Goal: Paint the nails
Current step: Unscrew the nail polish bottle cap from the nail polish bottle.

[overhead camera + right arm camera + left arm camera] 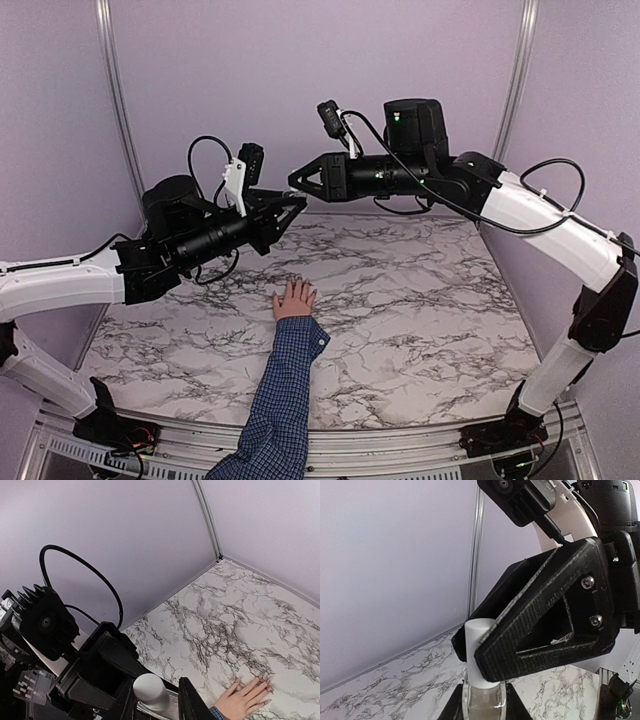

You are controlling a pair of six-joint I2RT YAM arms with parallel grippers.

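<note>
A small light-skinned hand (294, 298) with a blue checked sleeve (285, 400) lies flat on the marble table (420, 290), fingers spread; it also shows in the right wrist view (247, 695). Its nails are long and visible there. My left gripper (293, 206) is raised above the table, shut on a clear glass polish bottle (481, 700) with a white cap (479, 650). My right gripper (298, 181) meets it from the right. Its fingers (545, 625) straddle the cap (150, 690), with a small gap showing on one side.
Lilac walls with metal corner posts (112, 90) close in the table at back and sides. Both arms hang in the air over the table's far middle. A black cable (80, 570) loops over the left wrist camera.
</note>
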